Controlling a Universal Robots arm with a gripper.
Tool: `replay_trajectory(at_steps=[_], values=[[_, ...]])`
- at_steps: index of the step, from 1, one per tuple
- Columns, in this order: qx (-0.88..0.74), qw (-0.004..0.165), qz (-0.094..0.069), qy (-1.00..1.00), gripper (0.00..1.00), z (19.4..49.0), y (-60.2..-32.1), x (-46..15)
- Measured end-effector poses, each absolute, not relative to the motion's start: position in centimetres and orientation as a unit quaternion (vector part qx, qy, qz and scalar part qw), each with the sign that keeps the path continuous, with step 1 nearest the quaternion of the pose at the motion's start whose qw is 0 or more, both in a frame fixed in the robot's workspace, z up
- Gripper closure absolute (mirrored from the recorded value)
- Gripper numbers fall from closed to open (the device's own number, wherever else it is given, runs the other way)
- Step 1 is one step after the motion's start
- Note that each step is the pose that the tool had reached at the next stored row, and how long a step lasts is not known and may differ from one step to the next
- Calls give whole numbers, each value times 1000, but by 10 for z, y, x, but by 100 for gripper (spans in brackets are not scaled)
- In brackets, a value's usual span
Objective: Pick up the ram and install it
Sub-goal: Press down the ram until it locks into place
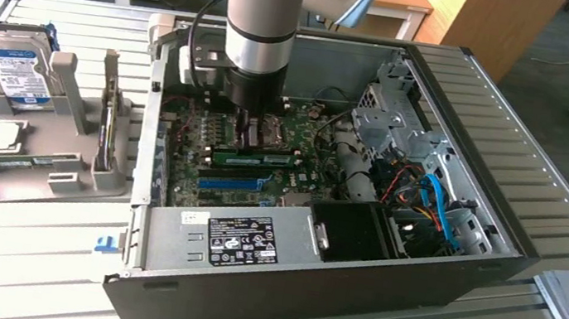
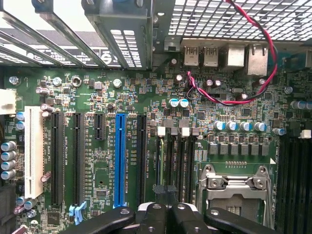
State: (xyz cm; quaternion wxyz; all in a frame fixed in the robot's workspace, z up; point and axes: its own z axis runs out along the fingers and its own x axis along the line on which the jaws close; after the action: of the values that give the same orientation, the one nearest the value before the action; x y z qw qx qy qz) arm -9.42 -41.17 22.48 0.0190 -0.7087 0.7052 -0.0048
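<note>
Inside the open black metal computer case [image 1: 277,292], which lies on its side on the ribbed pale tabletop [image 1: 556,131], the arm's silver-and-grey cylindrical wrist comes down from the upper middle of the exterior frame. Its dark tool [image 1: 248,123] sits low over the green motherboard [image 1: 217,182], with the jaws closed on the upper edge of the ram. In the wrist view the tool [image 2: 165,217] shows as black, rounded finger links meeting at the lower middle of the frame, above the bare board.

Just below the tool in the exterior frame lies the ram [image 1: 254,158], a slim green circuit-board strip with a pale sticker, lengthwise across the board and held at the tool's tips. Below it runs a long blue plastic slot [image 1: 228,182]; the wrist view shows the blue slot [image 2: 120,158] standing vertical in the centre-left, flanked by black slots and a white plastic slot [image 2: 33,153] further left.

A shiny metal processor socket frame [image 2: 238,187] sits at the lower right of the wrist frame, and a twisted red-and-black wire [image 2: 253,44] loops across the upper right.

At the left of the exterior frame, a grey moulded plastic stand [image 1: 46,151] holds a hard drive [image 1: 16,71] with a blue-and-white label, propped upright.
</note>
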Motion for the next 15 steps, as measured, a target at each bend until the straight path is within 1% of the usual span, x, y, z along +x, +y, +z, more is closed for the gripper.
replay_trajectory(at_steps=[15], values=[[-709,19,-5,705,90,223,-412,-94]])
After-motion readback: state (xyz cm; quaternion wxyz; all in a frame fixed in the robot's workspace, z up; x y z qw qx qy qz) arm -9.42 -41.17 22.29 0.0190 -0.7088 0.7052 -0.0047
